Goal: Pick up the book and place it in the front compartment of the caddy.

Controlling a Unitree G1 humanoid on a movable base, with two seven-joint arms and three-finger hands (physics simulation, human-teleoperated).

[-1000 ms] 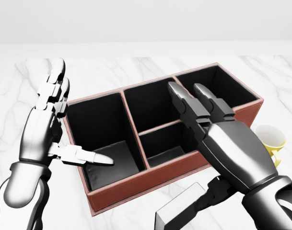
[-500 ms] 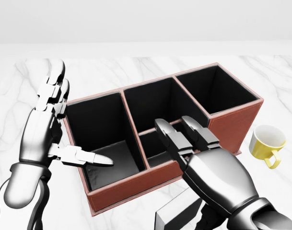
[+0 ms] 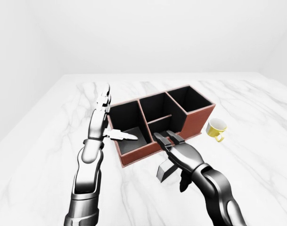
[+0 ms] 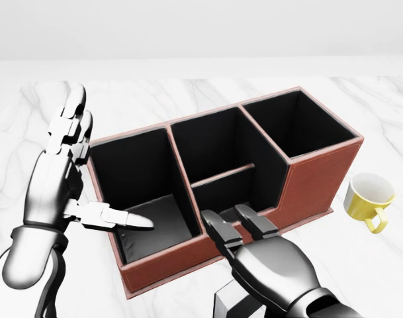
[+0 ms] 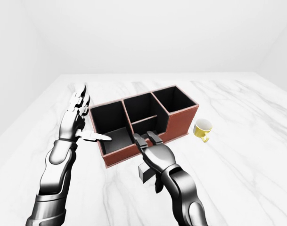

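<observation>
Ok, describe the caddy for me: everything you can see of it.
The caddy is a long open-top box, reddish-brown like leather outside and black inside, lying at an angle on the white marble table. Dividers split it into four empty compartments: one large at each end and two smaller between, the lower one in the head view cut lower. The left hand stands open at its left end, thumb reaching over that compartment.

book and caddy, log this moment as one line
book upright on table, right hand over it | left hand open at caddy | cup right
</observation>
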